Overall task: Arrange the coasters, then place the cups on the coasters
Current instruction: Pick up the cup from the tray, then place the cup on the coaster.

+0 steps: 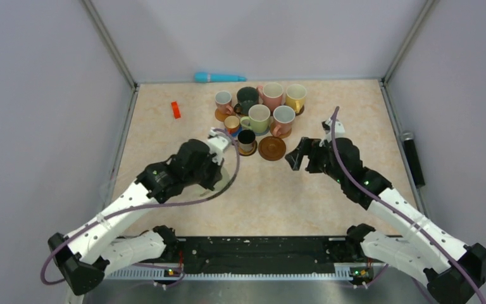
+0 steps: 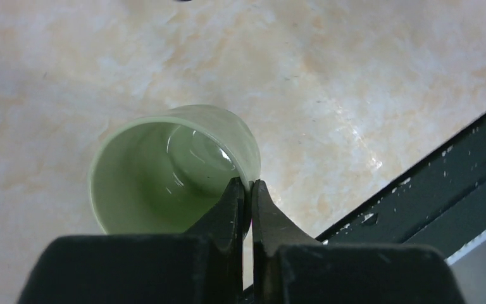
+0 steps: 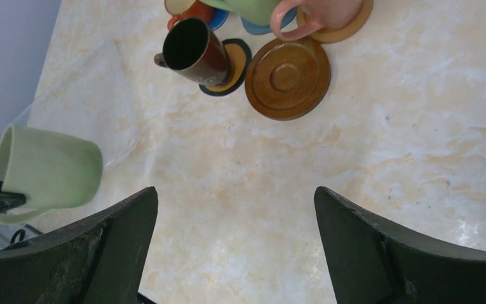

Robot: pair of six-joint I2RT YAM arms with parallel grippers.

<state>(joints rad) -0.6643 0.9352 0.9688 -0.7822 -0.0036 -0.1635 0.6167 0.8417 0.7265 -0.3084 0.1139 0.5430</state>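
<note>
- Left gripper (image 2: 245, 187): fingers pinched narrow on the rim of a pale green glazed cup (image 2: 164, 171), one finger inside the mouth and one outside the wall.
- The held cup is tipped on its side. It is well apart from the bare dark brown round wooden coaster (image 1: 271, 147), to that coaster's left and on its near side. The cup is clear of the table.
- Right gripper (image 3: 234, 196): fingers spread wide with nothing between them, over the marbled beige table (image 3: 367, 145), to the right of the brown coaster and on its near side.
- A black handled cup (image 3: 193, 50) stands on a black-rimmed tan coaster (image 3: 235, 68), just beside the brown coaster on its left.
- A cup with a pink handle (image 3: 319, 16) sits on a tan coaster just behind the brown coaster.
- The other cups (image 1: 259, 104) are bunched further behind the brown coaster.
</note>
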